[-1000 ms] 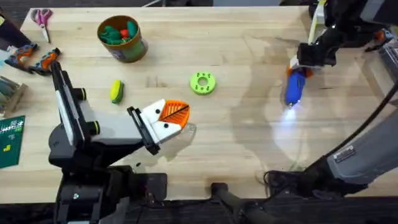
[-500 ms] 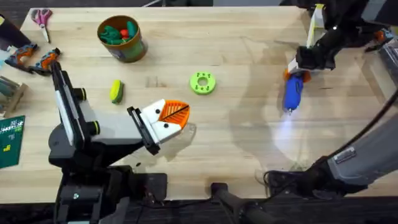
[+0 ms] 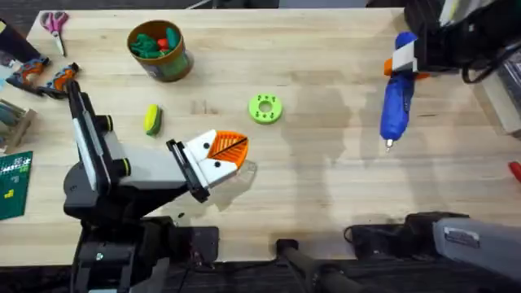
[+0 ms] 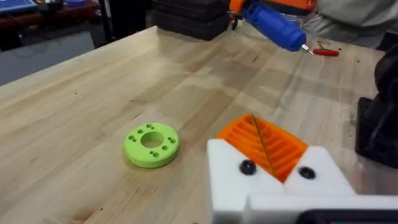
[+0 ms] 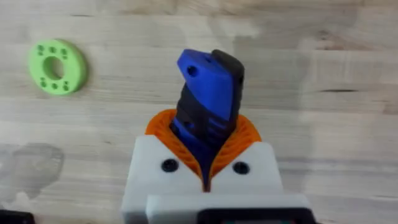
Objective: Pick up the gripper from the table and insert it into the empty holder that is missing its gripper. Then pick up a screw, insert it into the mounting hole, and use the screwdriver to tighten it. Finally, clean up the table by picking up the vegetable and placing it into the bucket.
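Blue pen-shaped screwdriver [image 3: 396, 106] with thin metal bit, clamped between the right tool's [image 5: 205, 165] ribbed orange pads above pale wooden table [image 3: 326, 73]; left tool [image 3: 221, 155] together.

Pale butcher-block wooden table [image 3: 326, 187], planks running lengthwise, soft shadows across the grain. Dark floor beyond the far edge. Black cases [image 4: 186, 15] stacked past the tabletop's far side.

We see a pale wooden desk [image 3: 326, 195] with visible grain, carrying a bright green ring [image 3: 264, 108], a yellow-green vegetable [image 3: 152, 119] and an olive-brown bucket [image 3: 160, 50] with an orange rim holding green and red pieces. The screwdriver [image 3: 396, 102] is blue with a black panel. Both tools, left tool [image 3: 221, 155] and right tool [image 5: 205, 177], are white with orange ribbed pads.
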